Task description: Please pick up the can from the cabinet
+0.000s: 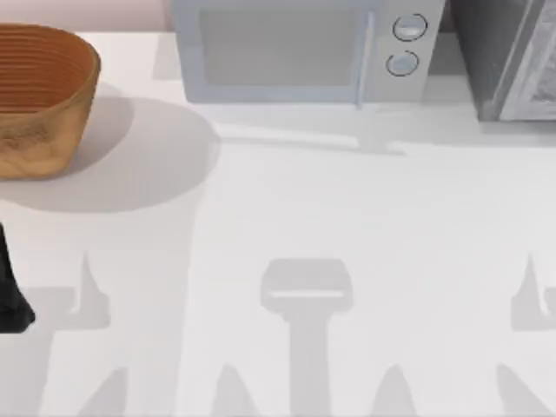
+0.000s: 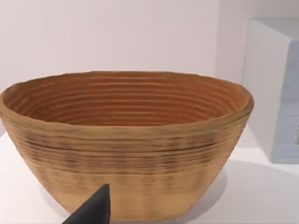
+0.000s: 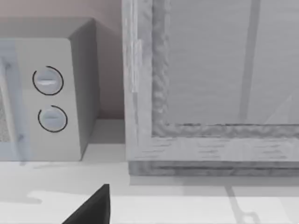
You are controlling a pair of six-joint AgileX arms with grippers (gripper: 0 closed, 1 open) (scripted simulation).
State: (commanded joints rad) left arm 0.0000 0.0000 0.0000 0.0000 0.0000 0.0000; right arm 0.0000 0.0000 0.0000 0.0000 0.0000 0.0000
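Observation:
The can is hidden. The grey cabinet (image 1: pixel 508 61) stands at the table's back right corner. Its pale framed front (image 3: pixel 210 84) faces the right wrist camera at close range and appears closed. A dark part of my right gripper (image 3: pixel 93 210) shows low in the right wrist view, short of the cabinet. My left arm (image 1: pixel 10 295) sits at the table's left edge. A dark part of my left gripper (image 2: pixel 93 210) points at the woven basket.
A brown woven basket (image 1: pixel 39 95) (image 2: pixel 126 140) stands at the back left with nothing inside. A white microwave (image 1: pixel 304 52) (image 3: pixel 51 98) with two round knobs sits at the back middle, next to the cabinet. Arm shadows fall across the bare white tabletop (image 1: pixel 347 226).

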